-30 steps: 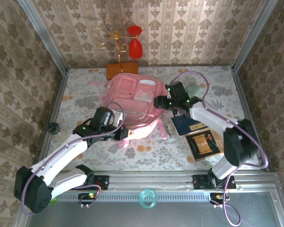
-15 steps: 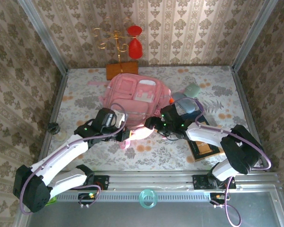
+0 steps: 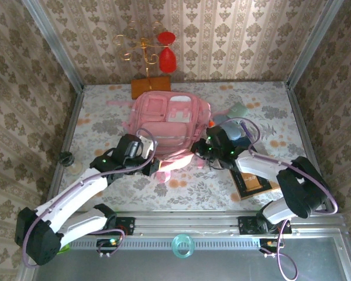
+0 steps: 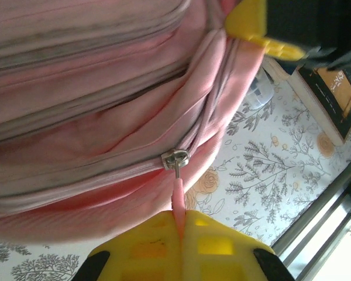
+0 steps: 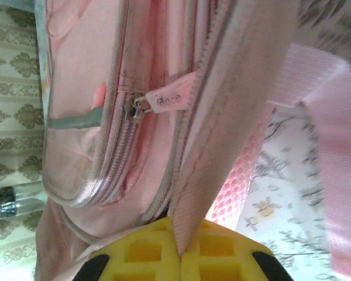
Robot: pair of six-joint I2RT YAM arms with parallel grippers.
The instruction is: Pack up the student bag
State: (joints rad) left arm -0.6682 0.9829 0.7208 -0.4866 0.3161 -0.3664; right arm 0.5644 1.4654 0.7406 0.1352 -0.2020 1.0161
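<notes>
The student bag (image 3: 167, 120) lies flat on the floral table (image 3: 99, 117). At its near edge, the left gripper (image 4: 178, 225) pinches the pink zipper pull (image 4: 178, 199). At its near-right corner, the right gripper (image 5: 178, 237) clamps a fabric fold (image 5: 193, 175).

**Overhead view:** Light is bright, even and diffuse. Shadows on the worktop (image 3: 105, 123) are faint and soft-edged. A washed-out pale pink patch sits at the lower edge of the student bag (image 3: 167, 120). The side walls splay outward towards the corners, which is wide-angle distortion.

**Left wrist view:** The zip slider (image 4: 175, 159) is sharp. The fabric at upper left is soft, and the foreground along the bottom edge is out of focus.

**Right wrist view:** The zip pull (image 5: 171, 98) is crisp. The strap (image 5: 333, 117) at upper right is smeared and blurred.
</notes>
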